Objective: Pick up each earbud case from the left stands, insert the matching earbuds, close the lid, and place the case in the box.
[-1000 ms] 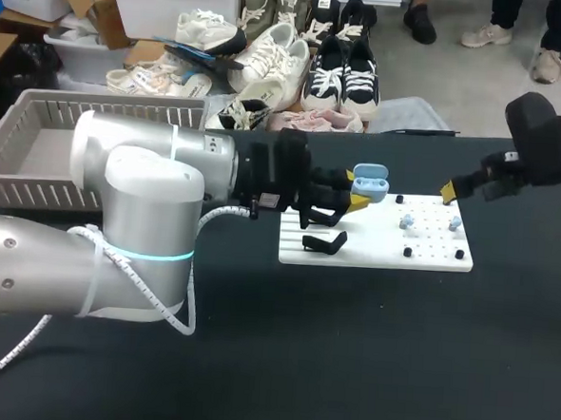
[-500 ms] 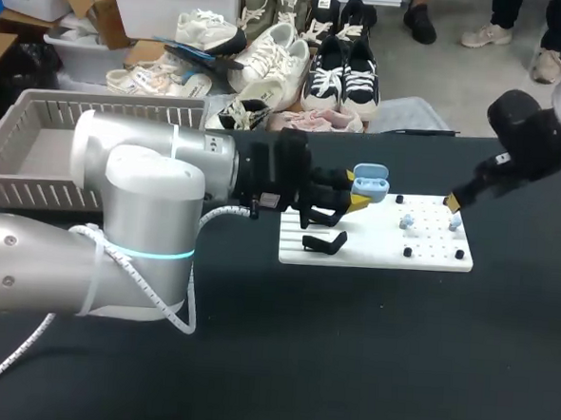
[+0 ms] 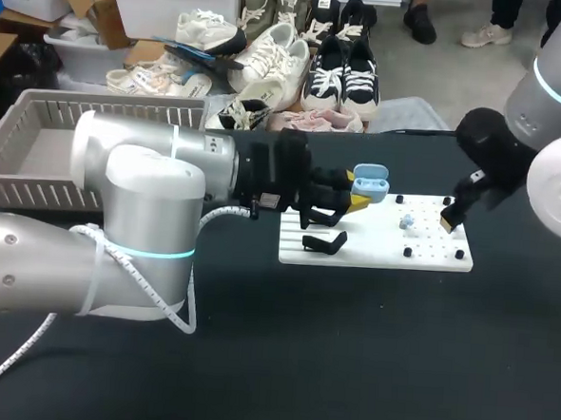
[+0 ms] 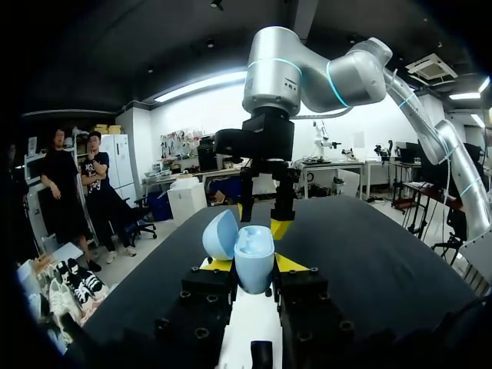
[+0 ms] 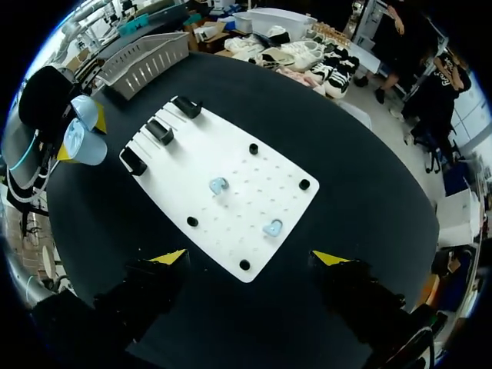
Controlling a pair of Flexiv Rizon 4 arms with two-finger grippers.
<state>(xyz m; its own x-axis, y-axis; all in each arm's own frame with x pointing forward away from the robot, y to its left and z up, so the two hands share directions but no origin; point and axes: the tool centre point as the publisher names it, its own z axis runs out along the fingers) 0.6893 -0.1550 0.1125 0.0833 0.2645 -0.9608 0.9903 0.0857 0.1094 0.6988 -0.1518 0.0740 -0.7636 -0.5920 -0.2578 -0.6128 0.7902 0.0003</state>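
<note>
**Right gripper lined up over the earbud, left one holding the case open**

Head view: the left gripper (image 3: 355,204) was clamped on the light blue earbud case (image 3: 370,185), holding it with the lid flipped up, just above the stand end of the white board (image 3: 430,256) on the black desk (image 3: 281,362). One black stand (image 3: 324,241) sat right below it. The right gripper (image 3: 448,217) hung over the far end of the board, about where one earbud should be, but its own fingers hid that spot. The other earbud (image 3: 406,221) lay between the two grippers. The grey box (image 3: 37,147) was well off behind the left arm.

Left wrist view: the case sat squeezed between both yellow tips, cavity side facing out toward the right gripper, which pointed down at the board well ahead.

Right wrist view: the fingers were spread wide with nothing in them. The near earbud (image 5: 272,227) lay on the board just ahead, roughly centred in the gap, so the right arm was clearly the closer one. My guess is a straight drop would do it. I couldn't tell which way its stem pointed, too small.

No readable labels or writing on the case or board.
</note>
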